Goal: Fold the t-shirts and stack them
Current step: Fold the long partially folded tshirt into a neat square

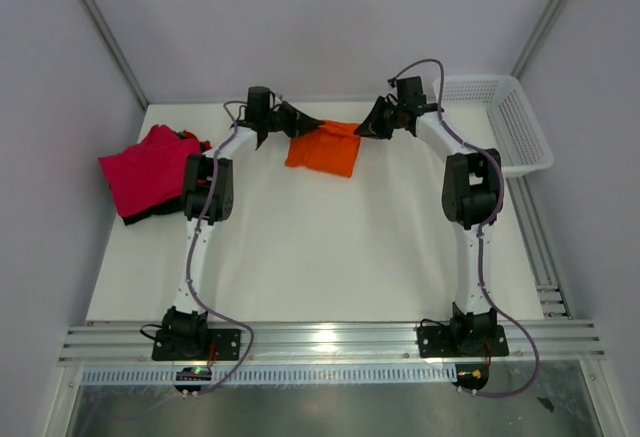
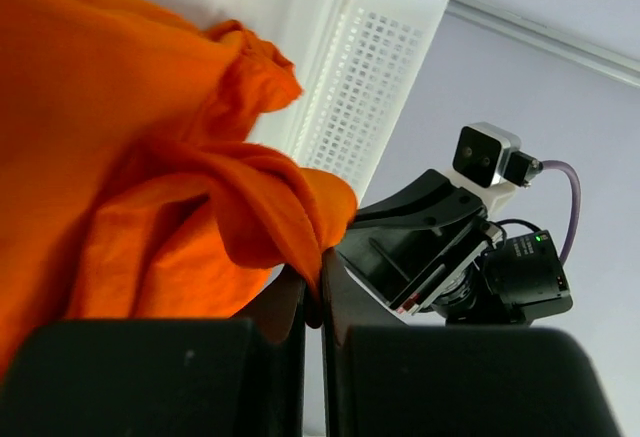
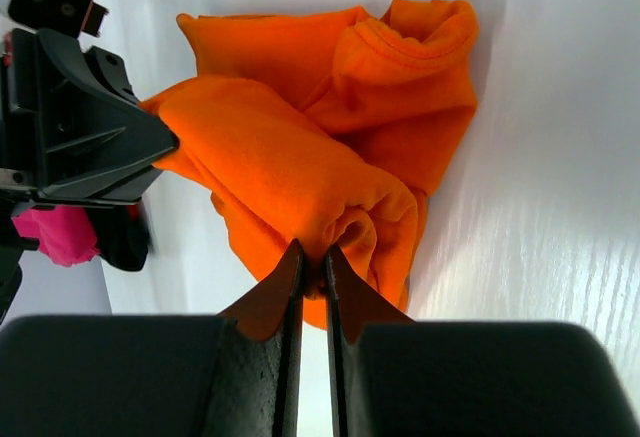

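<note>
Closest to each wrist lens we note black fingers clamped on cloth: the left gripper point(image 2: 312, 292) pinches a bunched edge of the bright orange cloth t-shirt point(image 1: 322, 147), and the right gripper point(image 3: 312, 265) is closed on a rolled fold at its opposite side. From above, that shirt sits at the far middle of the white table point(image 1: 330, 257), strung between the two grippers, already partly folded; whether it is lifted clear of the surface we cannot tell. At the left edge of the table, well apart, the magenta-pink cloth t-shirt point(image 1: 145, 169) lies folded, roughly square, on top of the black cloth t-shirt point(image 1: 140, 219), of which only dark margins show. The white plastic mesh basket point(image 1: 515, 122) stands at the far right corner, nothing visible in it. Our reading: well along. The pink shirt looks squarely folded, a stack exists. The orange one is in hand and needs its fold finished before stacking; the other two are already folded and stacked.
</note>
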